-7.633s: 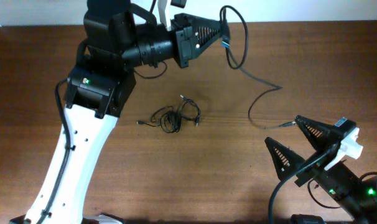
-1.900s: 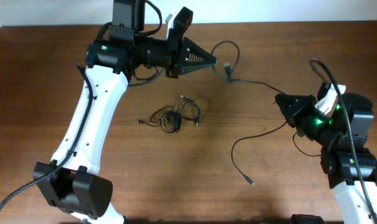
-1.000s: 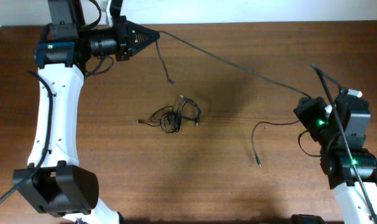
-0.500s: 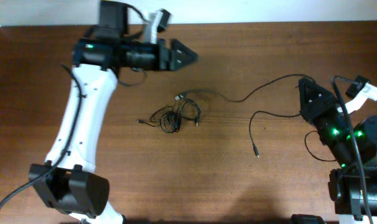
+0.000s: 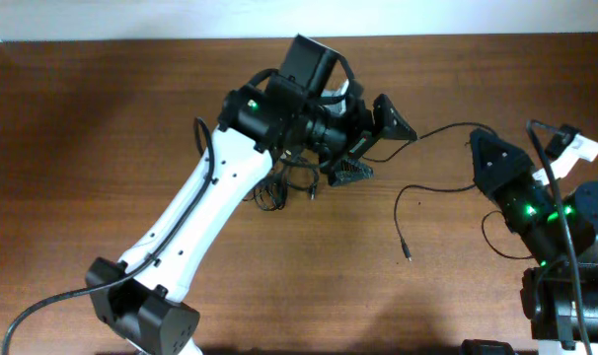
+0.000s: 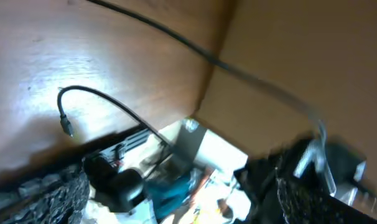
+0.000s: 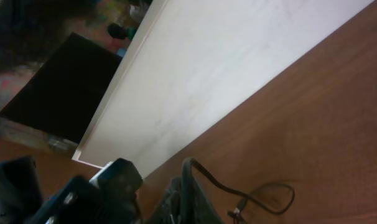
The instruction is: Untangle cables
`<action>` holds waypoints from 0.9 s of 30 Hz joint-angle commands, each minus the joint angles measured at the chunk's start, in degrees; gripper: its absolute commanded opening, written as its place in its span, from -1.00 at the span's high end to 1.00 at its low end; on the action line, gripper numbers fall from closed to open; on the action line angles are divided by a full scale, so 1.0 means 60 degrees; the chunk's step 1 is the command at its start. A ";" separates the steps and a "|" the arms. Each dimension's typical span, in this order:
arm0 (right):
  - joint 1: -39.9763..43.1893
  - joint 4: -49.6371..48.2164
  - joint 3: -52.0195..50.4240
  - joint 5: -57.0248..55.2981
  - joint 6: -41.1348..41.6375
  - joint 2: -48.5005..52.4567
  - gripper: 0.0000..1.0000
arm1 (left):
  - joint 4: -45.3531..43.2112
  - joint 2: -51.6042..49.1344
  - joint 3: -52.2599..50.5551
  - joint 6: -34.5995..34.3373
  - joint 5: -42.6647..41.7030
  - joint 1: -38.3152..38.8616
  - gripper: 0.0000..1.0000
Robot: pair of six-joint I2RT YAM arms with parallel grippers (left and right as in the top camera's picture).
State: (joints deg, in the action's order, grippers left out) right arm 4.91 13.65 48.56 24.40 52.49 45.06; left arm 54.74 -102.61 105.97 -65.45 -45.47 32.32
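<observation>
One thin black cable [image 5: 445, 127] runs from the middle of the table to my right gripper [image 5: 482, 158], which is shut on it. Its free part loops down to a plug end [image 5: 407, 254]. The other cables [image 5: 276, 193] lie in a small tangle, partly hidden behind my left arm. My left gripper [image 5: 392, 153] stands open above the table near the held cable, with nothing between its fingers. In the left wrist view the cable [image 6: 195, 50] crosses the wood beyond the open left gripper [image 6: 176, 202]. In the right wrist view the cable [image 7: 204, 177] rises out of the shut right gripper [image 7: 183, 196].
My left arm [image 5: 195, 212] stretches diagonally from the bottom left to the table's middle. The right arm's base [image 5: 565, 256] fills the right edge. A white wall [image 5: 279, 18] borders the far side of the wooden table [image 5: 131, 118].
My left gripper has opened and let go of the cable, then swung right to the table's middle. The cable, stretched taut a second ago, now lies slack. The right gripper stays shut on it.
</observation>
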 commanded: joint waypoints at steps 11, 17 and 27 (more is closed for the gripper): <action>-0.0291 -0.0714 0.0215 0.2368 -0.0433 -0.0051 0.92 | -0.1279 0.0226 0.0131 -0.4495 0.0310 0.0029 -0.92; -0.1851 -0.1504 0.0215 0.1286 -0.0933 0.0007 0.92 | -0.1333 0.0226 0.0131 -0.4805 -0.1013 0.0029 -0.71; -0.2084 -0.1304 0.0215 0.1246 -0.2036 0.0652 0.92 | -0.1333 0.0226 0.0131 -0.4794 -0.1031 0.0025 -0.14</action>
State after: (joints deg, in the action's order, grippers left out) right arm -7.14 5.96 48.66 32.42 41.93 47.99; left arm 46.87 -102.59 105.97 -94.15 -50.83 32.40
